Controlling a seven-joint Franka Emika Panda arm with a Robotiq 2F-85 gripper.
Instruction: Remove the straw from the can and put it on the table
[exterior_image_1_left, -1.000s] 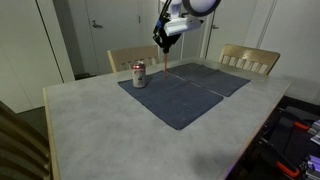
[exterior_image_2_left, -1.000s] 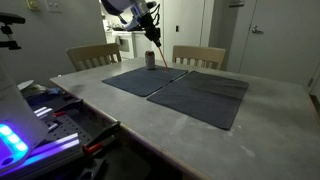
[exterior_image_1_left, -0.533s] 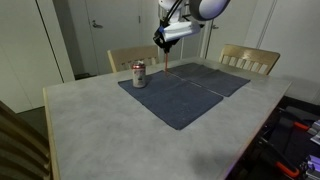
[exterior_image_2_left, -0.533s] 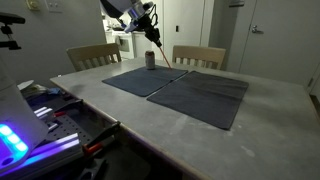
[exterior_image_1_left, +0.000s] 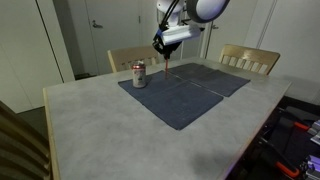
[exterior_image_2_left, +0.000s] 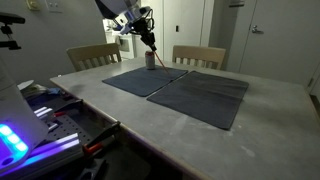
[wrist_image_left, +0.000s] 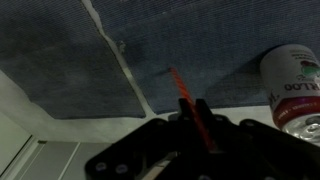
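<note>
Speckled table (exterior_image_1_left: 90, 130), blue mats (exterior_image_1_left: 185, 95), perhaps doors (exterior_image_1_left: 100, 28)

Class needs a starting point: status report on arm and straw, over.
Jaws shut on straw. Straw out of can, held over mat. Can close beside; straw not yet set down.

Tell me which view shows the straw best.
Wrist view: the straw shows close and orange-red, clamped in the gripper. In both exterior views the straw is only a faint thin line under the gripper.
</note>
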